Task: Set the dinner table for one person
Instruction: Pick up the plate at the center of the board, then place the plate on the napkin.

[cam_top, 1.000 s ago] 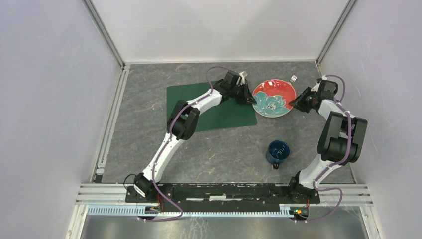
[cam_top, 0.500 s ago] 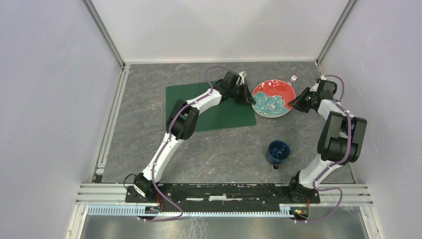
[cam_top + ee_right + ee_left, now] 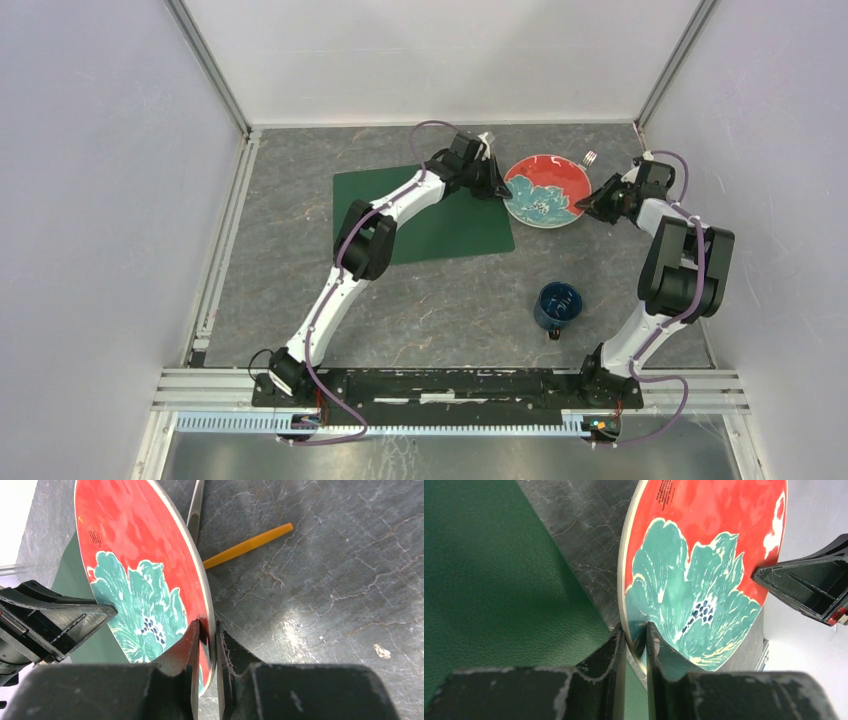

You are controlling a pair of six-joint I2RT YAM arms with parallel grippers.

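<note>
The counter (image 3: 290,290), dark grey stone-look with pale veins, spreads under the plate and well past it on every side. A dark green placemat (image 3: 440,228) lies flat to the left of the plate, its right edge just beside the plate's left rim.

The plate (image 3: 545,190) is red with a teal flower and a cream rim, and it sits toward the far right part of the counter. The two wrist views show it tilted, with counter visible below its edge. They do not show whether any part of its underside touches the counter.

A dark blue mug (image 3: 558,305) stands upright on the near side of the plate, well apart from it.

The left pincer (image 3: 634,636) is clenched on the plate's left rim, one finger above the rim and one below. The right pincer (image 3: 206,630) is clamped the same way on the opposite, right rim.

A metal fork (image 3: 590,158) lies just beyond the plate's far right rim. In the right wrist view its handle runs behind the plate's edge. An orange handle (image 3: 247,545) lies near it on the counter, just beside the plate. What it belongs to cannot be made out.
</note>
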